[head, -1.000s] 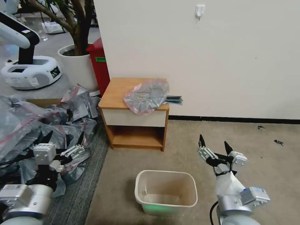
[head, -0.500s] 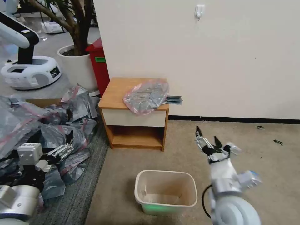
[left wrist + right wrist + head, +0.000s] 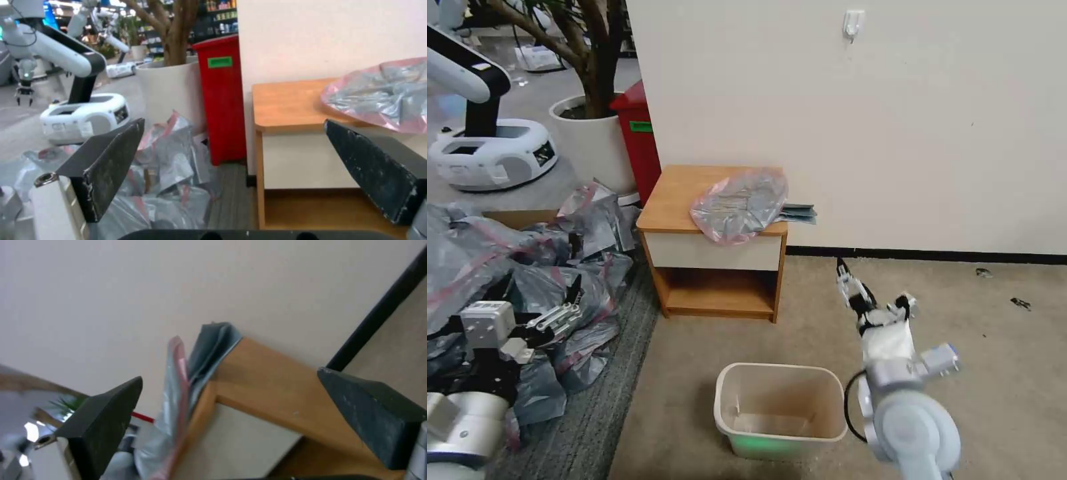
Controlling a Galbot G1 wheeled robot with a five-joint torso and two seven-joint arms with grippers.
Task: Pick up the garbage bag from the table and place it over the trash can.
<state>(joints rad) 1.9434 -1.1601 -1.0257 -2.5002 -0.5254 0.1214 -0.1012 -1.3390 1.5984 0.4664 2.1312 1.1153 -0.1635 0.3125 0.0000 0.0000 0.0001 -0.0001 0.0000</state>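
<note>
Since a second ago the right gripper [image 3: 872, 289] has moved forward and slightly down from beside the trash can [image 3: 781, 409] toward the front right corner of the surface [image 3: 677, 193]; its wrist has rolled, so the fingers now stand one behind the other. Left gripper [image 3: 540, 308] has slid back and outward, high over the heap of spare bags [image 3: 507, 260] on the floor, and looks parked there.

Both grippers empty, jaws spread wide. Right wrist view confirms it: two dark pads apart, with the nightstand corner framed between them.

Garbage bag [image 3: 740, 203] lies crumpled on the right half of the top, its pink-rimmed front edge drooping over the white drawer front [image 3: 714, 252]. The grey stack sticking out at the right is probably the easiest place to pinch, which would explain the right arm coming in from the side, jaws pre-opened. This flat folded stack [image 3: 799, 213] pokes out from under the bag at the wall side; likely the right gripper's target.

Trash can stands open and unlined on the carpet in front of the nightstand, near but not touching, between the two arms. Judgement: approach phase, grasp not yet made. Thin film may slip or bunch.
</note>
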